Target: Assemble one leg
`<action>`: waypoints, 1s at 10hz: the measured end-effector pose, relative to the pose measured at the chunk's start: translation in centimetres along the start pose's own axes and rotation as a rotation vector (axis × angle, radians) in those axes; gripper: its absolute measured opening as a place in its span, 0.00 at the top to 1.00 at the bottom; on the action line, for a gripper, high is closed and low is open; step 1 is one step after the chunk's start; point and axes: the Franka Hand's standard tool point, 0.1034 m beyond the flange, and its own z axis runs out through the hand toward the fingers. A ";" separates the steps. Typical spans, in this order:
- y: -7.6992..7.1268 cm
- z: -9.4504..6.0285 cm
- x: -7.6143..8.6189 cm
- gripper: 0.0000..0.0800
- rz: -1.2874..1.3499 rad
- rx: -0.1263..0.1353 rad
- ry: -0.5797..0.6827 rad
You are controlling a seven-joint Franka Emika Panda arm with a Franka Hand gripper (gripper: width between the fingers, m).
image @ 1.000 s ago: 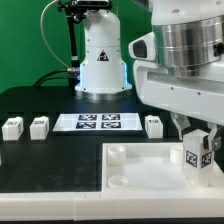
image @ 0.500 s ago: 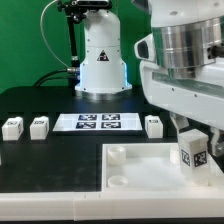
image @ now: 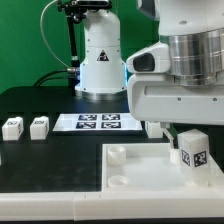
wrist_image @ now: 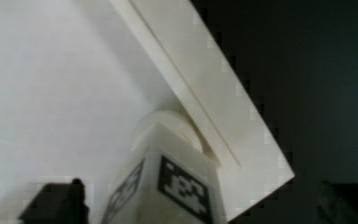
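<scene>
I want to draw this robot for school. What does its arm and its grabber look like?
The arm is mostly glossy white with rounded shells, plus a ribbed silver-grey ring near the wrist. Its white base has a small dark mark, a blue glow around the bottom and black cables behind it. The gripper is a boxy white block with dark fingers.
</scene>
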 end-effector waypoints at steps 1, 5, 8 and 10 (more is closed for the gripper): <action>0.5 -0.5 0.7 0.19 -0.182 -0.014 0.012; 0.0 -0.7 0.8 0.22 -0.281 -0.028 0.054; 0.2 -0.7 0.9 0.62 -0.007 -0.017 0.056; 0.3 -0.7 1.0 0.62 0.309 -0.009 0.060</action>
